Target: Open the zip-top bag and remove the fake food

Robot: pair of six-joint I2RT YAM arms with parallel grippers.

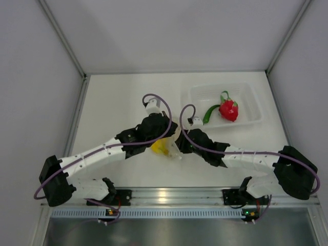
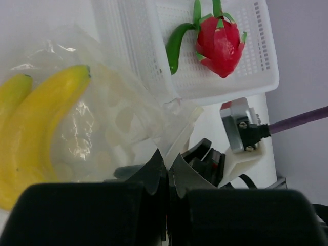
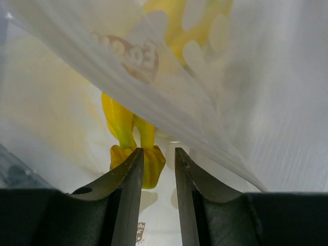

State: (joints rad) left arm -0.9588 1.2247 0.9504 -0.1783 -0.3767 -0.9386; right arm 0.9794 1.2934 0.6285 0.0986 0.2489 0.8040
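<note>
Banana bunch [image 2: 41,128] in zip-top bag [image 2: 128,118], left fingers [image 2: 152,180] pinching it, right fingers [image 3: 125,192] narrowly parted, tray [image 2: 154,31] beyond

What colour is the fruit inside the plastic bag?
Yellow; the banana bunch shows best in the left wrist view.

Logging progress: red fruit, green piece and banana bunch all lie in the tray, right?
Not the banana bunch: the left wrist view shows it inside the zip-top bag. The red fruit and green piece do lie in the tray.
</note>
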